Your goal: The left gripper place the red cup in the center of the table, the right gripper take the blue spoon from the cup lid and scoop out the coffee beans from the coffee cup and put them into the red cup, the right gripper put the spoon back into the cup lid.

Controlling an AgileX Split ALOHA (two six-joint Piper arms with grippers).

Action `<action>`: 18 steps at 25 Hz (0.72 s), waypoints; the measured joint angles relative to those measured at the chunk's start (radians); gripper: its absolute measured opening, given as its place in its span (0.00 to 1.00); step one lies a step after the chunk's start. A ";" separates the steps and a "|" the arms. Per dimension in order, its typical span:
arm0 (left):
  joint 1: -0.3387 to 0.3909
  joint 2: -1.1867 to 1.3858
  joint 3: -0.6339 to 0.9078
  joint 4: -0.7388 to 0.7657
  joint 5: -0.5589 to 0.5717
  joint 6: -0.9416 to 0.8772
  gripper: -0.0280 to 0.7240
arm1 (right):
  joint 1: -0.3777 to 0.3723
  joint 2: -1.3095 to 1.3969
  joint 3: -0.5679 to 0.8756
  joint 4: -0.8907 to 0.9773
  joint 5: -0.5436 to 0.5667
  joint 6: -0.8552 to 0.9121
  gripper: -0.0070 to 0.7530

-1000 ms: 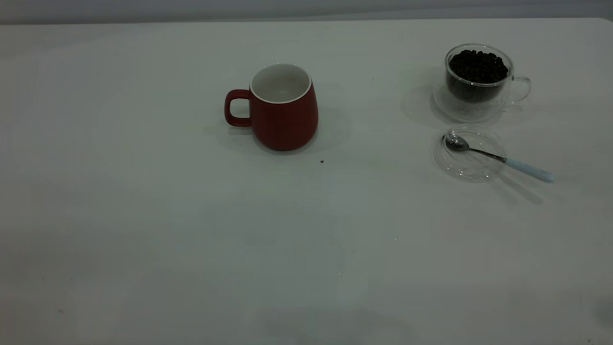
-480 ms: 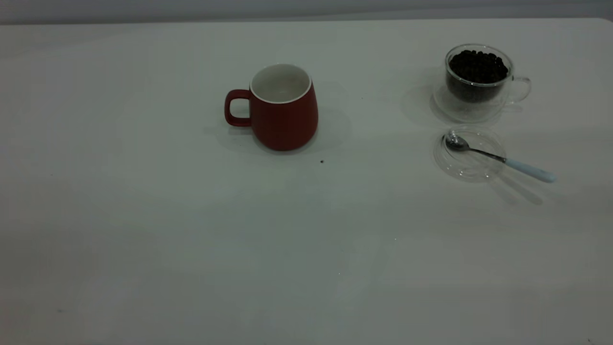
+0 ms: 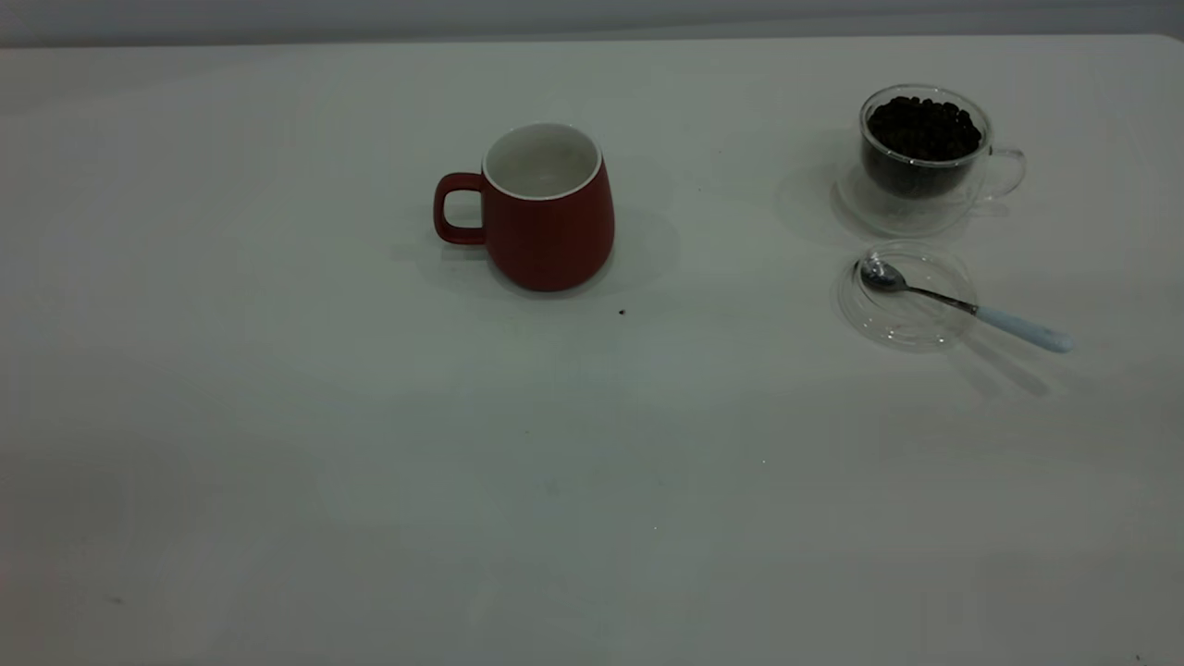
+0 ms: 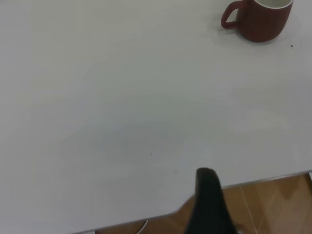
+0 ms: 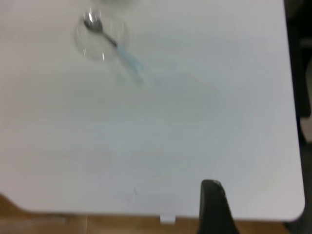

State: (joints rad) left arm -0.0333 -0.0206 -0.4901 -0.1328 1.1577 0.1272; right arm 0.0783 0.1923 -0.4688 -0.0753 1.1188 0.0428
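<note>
One red cup (image 3: 548, 208), one coffee cup (image 3: 925, 157), one blue spoon (image 3: 962, 303).

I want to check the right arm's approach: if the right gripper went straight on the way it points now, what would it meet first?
Probably only bare table. The right gripper sits near the table's edge, and the blue spoon on the cup lid lies far ahead but off to one side. Depth is hard to judge.

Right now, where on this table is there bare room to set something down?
The table is bare left of the red cup, across the whole near half, and between that cup and the cup lid. Crowded: the far right, where coffee cup, lid and blue spoon cluster.
</note>
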 joint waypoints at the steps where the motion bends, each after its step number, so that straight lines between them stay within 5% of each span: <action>1: 0.000 0.000 0.000 0.000 0.000 0.000 0.82 | 0.000 -0.033 0.000 0.000 0.000 0.000 0.68; 18: 0.000 0.000 0.000 0.000 0.000 0.000 0.82 | 0.001 -0.208 0.000 -0.005 0.010 0.000 0.67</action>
State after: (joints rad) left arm -0.0333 -0.0206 -0.4901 -0.1328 1.1577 0.1272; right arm 0.0790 -0.0161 -0.4688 -0.0803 1.1290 0.0423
